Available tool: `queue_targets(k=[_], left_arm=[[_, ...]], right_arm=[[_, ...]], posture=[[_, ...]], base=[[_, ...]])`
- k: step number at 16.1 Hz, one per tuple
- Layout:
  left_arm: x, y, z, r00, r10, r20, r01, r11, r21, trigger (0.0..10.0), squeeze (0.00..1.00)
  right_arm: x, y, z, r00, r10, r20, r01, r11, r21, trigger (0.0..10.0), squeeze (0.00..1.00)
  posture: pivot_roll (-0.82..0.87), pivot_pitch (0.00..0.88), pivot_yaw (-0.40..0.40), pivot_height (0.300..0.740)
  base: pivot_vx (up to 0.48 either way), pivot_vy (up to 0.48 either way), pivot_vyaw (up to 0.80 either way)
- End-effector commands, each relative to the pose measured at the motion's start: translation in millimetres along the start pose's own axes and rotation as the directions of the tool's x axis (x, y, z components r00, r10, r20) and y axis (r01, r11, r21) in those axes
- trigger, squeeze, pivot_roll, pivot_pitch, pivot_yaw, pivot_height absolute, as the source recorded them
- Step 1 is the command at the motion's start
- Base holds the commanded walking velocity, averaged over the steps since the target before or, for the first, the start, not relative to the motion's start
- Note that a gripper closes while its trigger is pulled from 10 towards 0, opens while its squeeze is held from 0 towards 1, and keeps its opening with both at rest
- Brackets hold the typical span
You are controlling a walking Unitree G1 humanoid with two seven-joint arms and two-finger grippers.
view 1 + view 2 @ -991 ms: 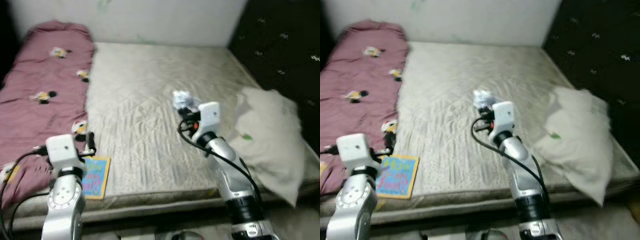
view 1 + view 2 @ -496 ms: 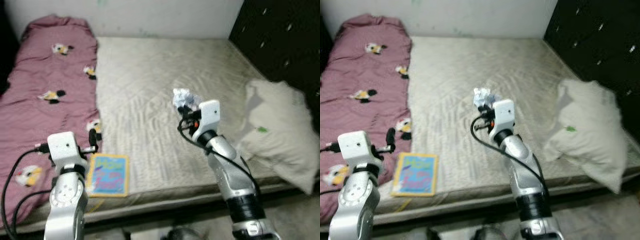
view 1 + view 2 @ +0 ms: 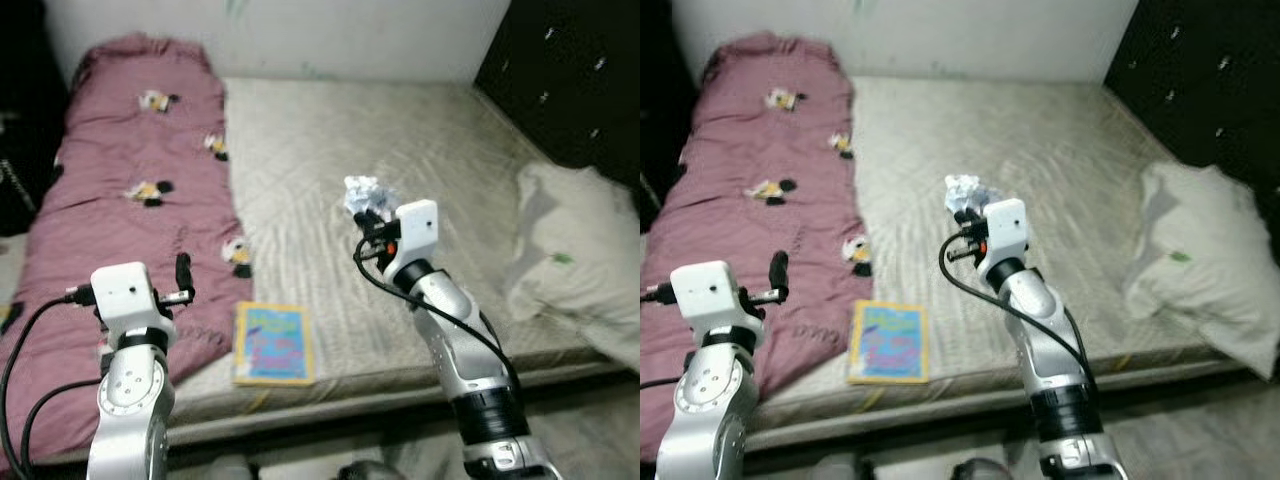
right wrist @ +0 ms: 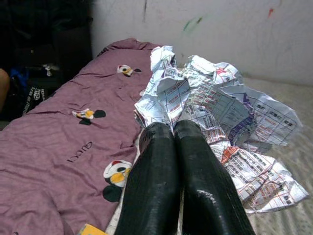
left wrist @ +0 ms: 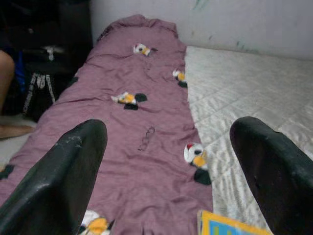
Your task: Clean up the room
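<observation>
Well, going from my left: one maroon blanket [image 3: 130, 190] printed with small cartoon figures lies along the left side of the bed [image 3: 400, 130], and I can count about five of those prints, some too small to make out. My left hand [image 5: 171, 171] is raised above the blanket's near end, its two black fingers [image 5: 58, 176] spread wide apart with nothing between them. One book with a blue and yellow cover [image 3: 273, 343] lies flat near the bed's front edge, just beside the blanket; its lettering is too blurred to read. My right hand [image 4: 177, 147] is held up over the middle of the mattress, its two fingers [image 4: 151, 181] pressed together and clamped on one crumpled wad of printed paper [image 4: 215, 112]. One pale pillow [image 3: 585, 250] lies at the bed's right side, cut off by the frame. At the far left, in the dark beside the bed, part of a person's limb [image 5: 6, 73] shows.
</observation>
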State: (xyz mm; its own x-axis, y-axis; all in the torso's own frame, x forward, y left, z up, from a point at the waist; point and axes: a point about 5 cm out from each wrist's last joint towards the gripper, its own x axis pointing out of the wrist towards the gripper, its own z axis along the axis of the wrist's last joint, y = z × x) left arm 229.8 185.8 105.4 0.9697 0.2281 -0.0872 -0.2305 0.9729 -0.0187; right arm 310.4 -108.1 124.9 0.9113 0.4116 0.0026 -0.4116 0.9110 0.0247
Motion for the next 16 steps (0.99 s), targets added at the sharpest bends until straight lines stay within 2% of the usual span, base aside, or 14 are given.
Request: queue_targets(k=[1, 7, 11, 13, 16], left_arm=[[-0.2, -5.3, 0.3, 1.0, -0.017, -0.005, 0.016, 1.0, -0.01, 10.0, 0.0], [0.3, -4.6, 0.5, 1.0, -0.006, 0.003, 0.006, 1.0, -0.003, 10.0, 0.0], [1.1, -4.8, 1.0, 1.0, -0.006, 0.001, 0.006, 1.0, -0.006, 10.0, 0.0], [1.1, -3.4, 6.3, 0.999, 0.003, 0.045, -0.003, 1.0, 0.01, 10.0, 0.0], [0.2, -3.6, 6.0, 0.999, 0.006, 0.037, -0.006, 1.0, -0.009, 10.0, 0.0]], right_arm=[[-1.3, -3.4, 0.3, 1.0, -0.005, -0.001, 0.005, 1.0, -0.016, 10.0, 0.0], [-0.2, -2.8, 1.1, 1.0, 0.001, 0.005, 0.0, 1.0, -0.023, 10.0, 0.0], [0.7, -2.3, 1.4, 1.0, 0.004, 0.006, -0.004, 1.0, -0.024, 10.0, 0.0], [1.0, -1.4, 1.4, 1.0, 0.006, 0.008, -0.005, 1.0, -0.027, 10.0, 0.0], [1.0, 0.4, 0.6, 1.0, 0.011, 0.009, -0.011, 1.0, -0.029, 10.0, 0.0]], posture=[[0.03, 0.0, -0.067, 0.74], [0.03, 0.0, -0.068, 0.74], [0.03, 0.0, -0.07, 0.74], [0.03, 0.0, -0.068, 0.74], [0.03, 0.0, -0.067, 0.74]], base=[[0.0, 0.48, 0.8], [0.0, 0.48, 0.76], [0.0, 0.447, 0.0], [0.0, 0.0, 0.0], [0.0, 0.0, 0.0]])
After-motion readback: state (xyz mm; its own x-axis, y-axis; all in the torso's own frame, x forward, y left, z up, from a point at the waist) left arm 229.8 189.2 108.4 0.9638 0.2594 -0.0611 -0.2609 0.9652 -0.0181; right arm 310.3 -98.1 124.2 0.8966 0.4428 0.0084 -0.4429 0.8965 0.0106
